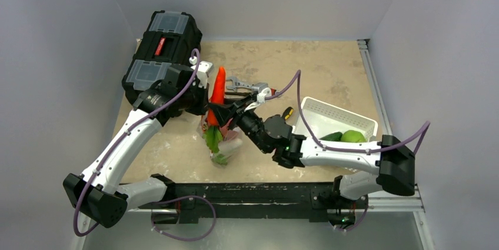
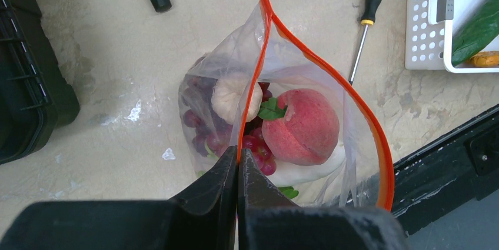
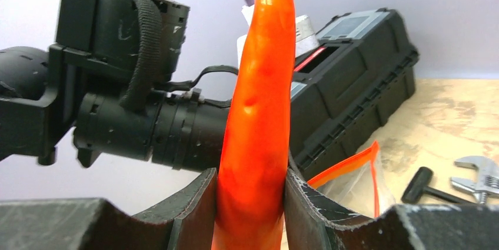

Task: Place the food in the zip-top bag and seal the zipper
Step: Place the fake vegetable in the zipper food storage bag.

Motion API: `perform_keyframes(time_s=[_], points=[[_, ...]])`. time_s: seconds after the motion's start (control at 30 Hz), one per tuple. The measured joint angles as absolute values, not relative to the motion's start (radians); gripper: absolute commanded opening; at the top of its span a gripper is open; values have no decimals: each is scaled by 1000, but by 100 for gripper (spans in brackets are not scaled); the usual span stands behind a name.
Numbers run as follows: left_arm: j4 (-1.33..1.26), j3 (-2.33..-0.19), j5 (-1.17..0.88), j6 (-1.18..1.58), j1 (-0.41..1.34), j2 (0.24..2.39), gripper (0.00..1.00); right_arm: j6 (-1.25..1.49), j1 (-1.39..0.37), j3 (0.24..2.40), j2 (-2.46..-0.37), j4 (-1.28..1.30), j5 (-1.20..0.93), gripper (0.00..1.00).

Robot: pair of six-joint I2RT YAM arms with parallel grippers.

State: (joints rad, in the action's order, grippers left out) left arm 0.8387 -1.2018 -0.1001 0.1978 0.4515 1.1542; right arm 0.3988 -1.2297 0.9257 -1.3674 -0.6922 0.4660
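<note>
Far left: black plastic toolbox with clear lid compartments on the beige mottled worktop.

Left tool: jaws pressed together, pinching the orange-red zipper strip of the clear crinkly plastic zip-top bag. The bag stands mid-worktop with its mouth open.

Bag contents: dark red grapes, a white bulb-shaped piece, green leaves and a pink-red round fruit.

Right tool: clamped on the long orange carrot, which is held upright, tip up, close beside the bag's raised edge and outside it.

Right: white slotted plastic basket holding a dark green cucumber and a round light-green fruit.
</note>
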Motion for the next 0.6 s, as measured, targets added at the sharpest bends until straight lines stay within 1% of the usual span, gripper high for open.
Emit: perform_keyframes(time_s=[0.2,0.33,0.5,0.6], points=[[839,-1202,-100,198,452,1154,0,270,-1258,926,-1443,-835,617,0],[839,-1202,-100,198,452,1154,0,176,-1277,925,-1501,-917,678,0],[839,-1202,-100,198,452,1154,0,92,-1330,912,-1551,-958,726,0],[839,-1202,-100,197,452,1154,0,87,-1361,888,-1551,-941,759,0]])
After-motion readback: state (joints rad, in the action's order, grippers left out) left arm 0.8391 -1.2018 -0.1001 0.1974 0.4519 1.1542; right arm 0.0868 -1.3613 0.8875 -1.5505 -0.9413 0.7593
